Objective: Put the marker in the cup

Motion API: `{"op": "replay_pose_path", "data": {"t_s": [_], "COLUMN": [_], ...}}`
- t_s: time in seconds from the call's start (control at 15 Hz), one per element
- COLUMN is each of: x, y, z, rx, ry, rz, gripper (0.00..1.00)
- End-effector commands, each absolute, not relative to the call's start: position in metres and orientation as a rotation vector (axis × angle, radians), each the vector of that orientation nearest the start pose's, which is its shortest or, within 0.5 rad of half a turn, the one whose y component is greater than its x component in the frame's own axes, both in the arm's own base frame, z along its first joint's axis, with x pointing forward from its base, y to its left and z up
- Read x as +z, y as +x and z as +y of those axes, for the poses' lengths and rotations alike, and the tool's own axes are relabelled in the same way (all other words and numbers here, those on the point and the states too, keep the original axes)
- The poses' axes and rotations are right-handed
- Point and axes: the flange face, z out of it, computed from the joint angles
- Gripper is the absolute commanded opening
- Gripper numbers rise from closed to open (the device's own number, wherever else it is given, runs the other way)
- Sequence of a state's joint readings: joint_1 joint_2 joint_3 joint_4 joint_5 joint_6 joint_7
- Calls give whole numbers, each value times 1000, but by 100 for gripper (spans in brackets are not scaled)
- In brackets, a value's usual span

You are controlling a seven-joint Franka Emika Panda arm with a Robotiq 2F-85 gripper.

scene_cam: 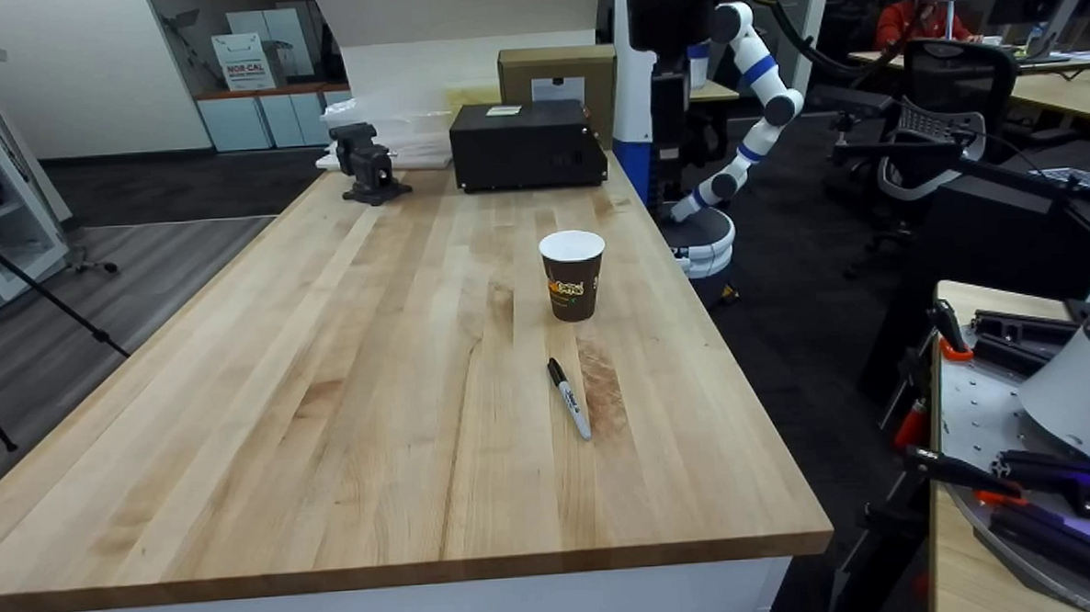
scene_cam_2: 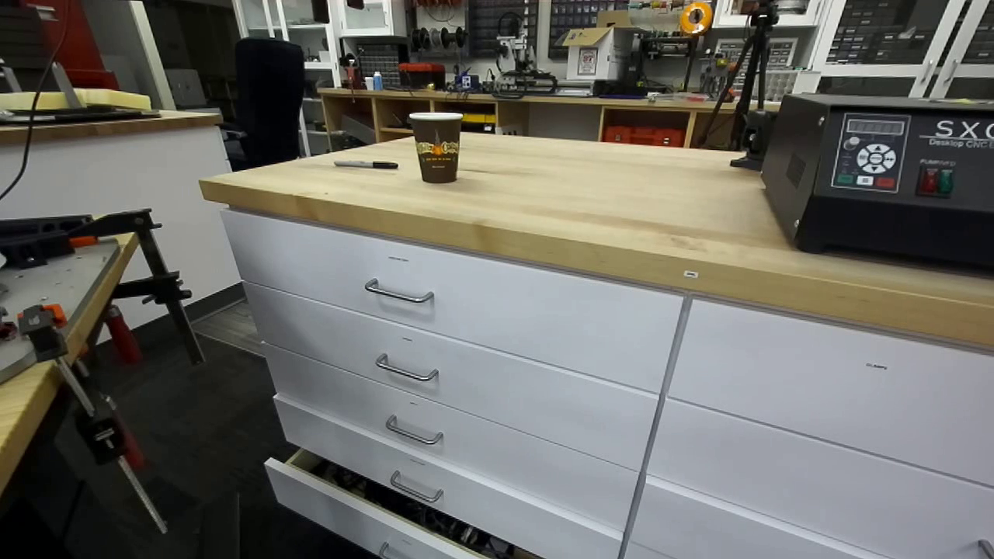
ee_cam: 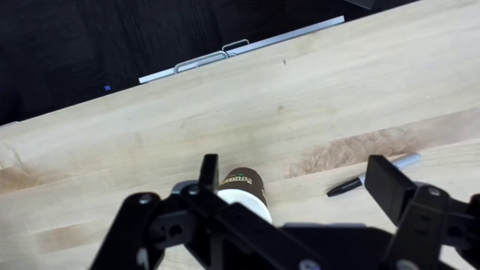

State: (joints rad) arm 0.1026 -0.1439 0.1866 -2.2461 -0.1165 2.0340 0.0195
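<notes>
Leftmost in the wrist view stands one finger of the claw (ee_cam: pixel 296 176), then, partly hidden by it, the brown paper cup (ee_cam: pixel 248 187), its white rim cut off by dark linkage; both exterior views show the cup upright on the wooden surface (scene_cam: pixel 374 396). Next to the right comes the gap between the fingers: they stand wide apart, with nothing in their hold. Further right is the marker (scene_cam: pixel 569 399), lying flat on the surface, near the cup but not touching it, its black cap towards the cup and its pale body passing behind the far finger. How high that finger is above the marker I cannot tell.

I judge the step in hand to be the approach to the cup; neither the grasp nor the drop into the cup is done. The next move probably calls for a shift to the left in the wrist view, until the cup sits midway between the fingers. After that, a low descent before closing seems wise.
</notes>
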Motion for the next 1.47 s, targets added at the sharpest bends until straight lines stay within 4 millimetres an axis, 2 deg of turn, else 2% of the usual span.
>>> {"op": "replay_pose_path", "data": {"t_s": [0.0,0.2,0.4,0.47,0.53,0.8,1.0,1.4], "x": [419,414,406,406,406,402,394,370], "y": [483,489,493,493,488,489,496,495], "z": [159,180,205,215,199,201,213,278], "rx": [25,14,-9,-42,-9,-5,32,161], "ry": [-3148,-3072,-2975,-2951,-2993,-2989,-2990,-2995], "rz": [-438,-354,-155,-178,-245,-244,-20,295], "gripper": [100,100,100,100,100,100,100,100]}}
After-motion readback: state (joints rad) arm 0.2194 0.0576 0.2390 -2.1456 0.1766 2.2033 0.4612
